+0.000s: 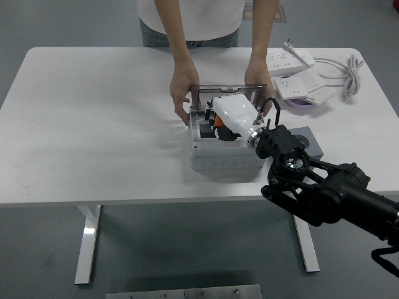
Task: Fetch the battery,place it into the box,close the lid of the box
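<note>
Single head view, set high on the robot's side of the white table (93, 124), facing forward and down so the near edge runs across the lower half and floor shows below it. Most of the tabletop falls in frame at moderate range. Beyond the table's far edge a person (190, 18) is cut off at the picture's top.
</note>
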